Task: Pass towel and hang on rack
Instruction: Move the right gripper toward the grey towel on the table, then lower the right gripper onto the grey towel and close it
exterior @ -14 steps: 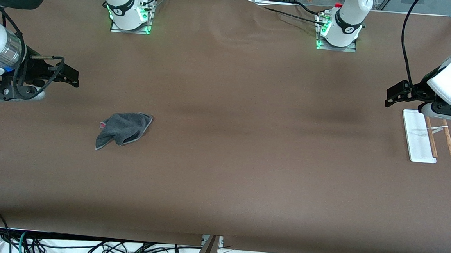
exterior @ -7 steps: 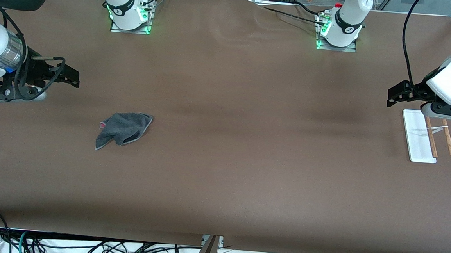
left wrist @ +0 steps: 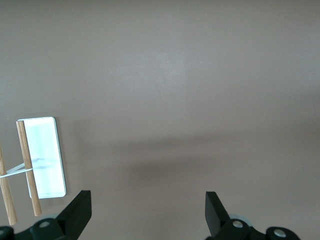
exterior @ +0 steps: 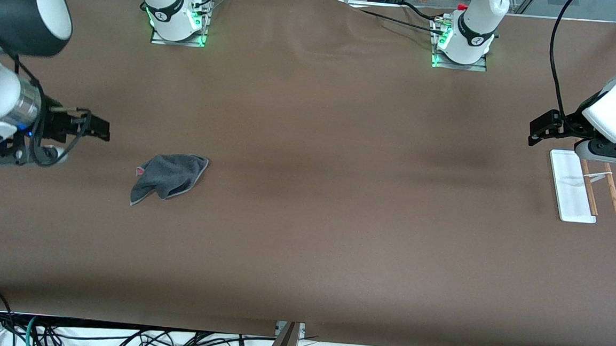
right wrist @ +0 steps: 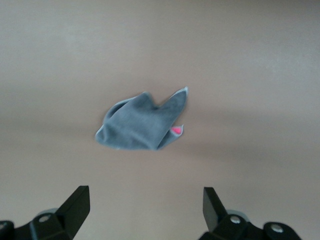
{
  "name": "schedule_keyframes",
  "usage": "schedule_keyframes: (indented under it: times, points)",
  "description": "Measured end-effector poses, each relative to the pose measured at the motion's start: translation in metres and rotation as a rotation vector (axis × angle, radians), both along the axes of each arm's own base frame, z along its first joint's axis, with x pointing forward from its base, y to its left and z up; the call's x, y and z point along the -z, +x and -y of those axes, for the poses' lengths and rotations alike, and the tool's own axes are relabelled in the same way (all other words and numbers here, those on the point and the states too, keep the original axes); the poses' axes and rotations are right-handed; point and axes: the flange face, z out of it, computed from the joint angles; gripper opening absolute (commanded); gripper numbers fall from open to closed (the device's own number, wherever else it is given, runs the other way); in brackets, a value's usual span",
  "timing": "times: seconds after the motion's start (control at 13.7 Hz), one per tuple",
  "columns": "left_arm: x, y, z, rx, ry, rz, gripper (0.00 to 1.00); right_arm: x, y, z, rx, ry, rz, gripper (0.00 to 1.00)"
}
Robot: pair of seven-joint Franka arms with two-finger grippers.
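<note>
You had barely started the job at this point. The towel lay crumpled on the table, in the half toward the right arm's end, well in from every edge, its small pink tag showing at one fold. Nothing was touching it.

Your right gripper hung over the table near the edge at the right arm's end, a short way from the towel and not yet over it. In the right wrist view its fingers stood wide apart with nothing between them, and the towel sat ahead of them, untouched.

The rack stood at the table edge at the left arm's end, its white base flat on the cloth, with the two brown rods and the pale crosspiece beside it as seen from the high camera. No cloth hung on it.

Your left gripper waited over the table just beside the rack, on the side toward the robots' bases. In the left wrist view its fingers were likewise spread and empty, with the rack off to one side.

So, as I judge it, every step was left to you: picking the towel up, passing it between the arms, and draping it on the rack.
</note>
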Motion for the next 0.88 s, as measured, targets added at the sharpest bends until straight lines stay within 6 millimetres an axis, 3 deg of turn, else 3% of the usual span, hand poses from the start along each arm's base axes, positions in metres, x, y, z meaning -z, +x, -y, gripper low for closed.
schedule_keyframes:
  times: [0.44,0.66,0.88]
  points:
    - [0.000,0.000,0.000,0.000,0.000,-0.001,1.00,0.133,0.045,0.042,0.036,0.006,0.030,1.00]
    - [0.000,0.000,0.000,0.000,0.000,-0.001,1.00,0.205,0.044,0.057,0.050,0.009,0.084,1.00]
    - [0.000,0.000,0.000,0.000,0.000,-0.001,1.00,0.256,0.040,0.058,0.058,0.018,0.124,0.99]
